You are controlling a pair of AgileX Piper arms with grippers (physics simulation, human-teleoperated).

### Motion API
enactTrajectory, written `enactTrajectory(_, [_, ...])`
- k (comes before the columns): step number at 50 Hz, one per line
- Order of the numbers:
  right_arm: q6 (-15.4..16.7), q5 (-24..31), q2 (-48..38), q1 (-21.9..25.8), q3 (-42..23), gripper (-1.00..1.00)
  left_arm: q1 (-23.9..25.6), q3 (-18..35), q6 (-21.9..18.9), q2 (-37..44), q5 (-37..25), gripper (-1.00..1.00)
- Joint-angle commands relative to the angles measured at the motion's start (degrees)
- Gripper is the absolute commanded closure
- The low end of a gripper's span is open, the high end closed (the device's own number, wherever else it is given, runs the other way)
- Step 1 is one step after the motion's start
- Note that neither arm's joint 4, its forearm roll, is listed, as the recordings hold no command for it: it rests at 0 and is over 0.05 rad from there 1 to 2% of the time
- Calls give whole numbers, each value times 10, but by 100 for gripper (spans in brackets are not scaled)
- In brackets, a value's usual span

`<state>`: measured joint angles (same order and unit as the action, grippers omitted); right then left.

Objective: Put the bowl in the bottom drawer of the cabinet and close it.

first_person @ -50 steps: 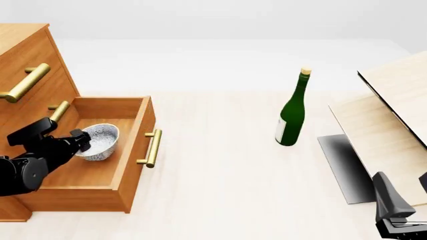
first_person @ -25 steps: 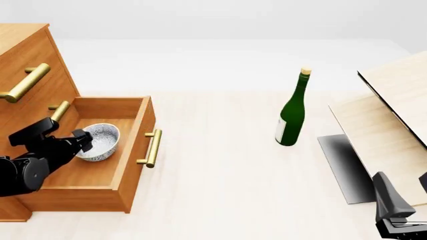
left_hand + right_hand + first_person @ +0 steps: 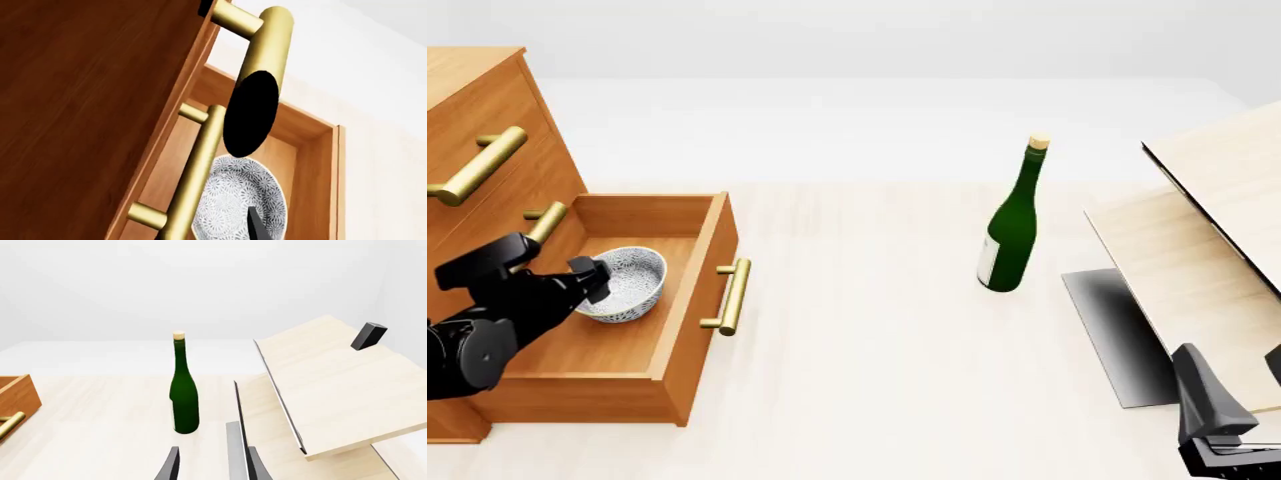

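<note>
The bowl [image 3: 623, 284] sits in the open bottom drawer [image 3: 681, 330]; the left hand [image 3: 590, 279] is at its rim, grip unclear. The right hand [image 3: 210, 467] is open, empty.

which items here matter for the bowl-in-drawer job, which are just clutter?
Job:
bowl, inside the open drawer
bottom drawer, pulled out
cabinet
left pincer, at the bowl

Clutter:
green bottle, upright on the table
pale boards
</note>
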<state>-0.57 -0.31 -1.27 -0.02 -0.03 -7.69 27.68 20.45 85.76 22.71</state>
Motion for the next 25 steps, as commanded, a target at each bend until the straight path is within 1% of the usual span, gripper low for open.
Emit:
enactTrajectory(1, [2, 4, 7, -1, 0, -100, 16, -14, -1, -67, -29, -100])
enactTrajectory(14, [2, 3, 5, -1, 0, -100, 30, -27, -4, -128, -58, -100])
enactTrajectory(16, [2, 2, 5, -1, 0, -100, 32, -27, -13, -149, -68, -100])
enactTrajectory(19, [2, 2, 5, -1, 0, -100, 42, -29, -14, -154, -71, -100])
enactTrajectory(25, [2, 2, 5, -1, 0, -100, 52, -38, -23, -199, -91, -100])
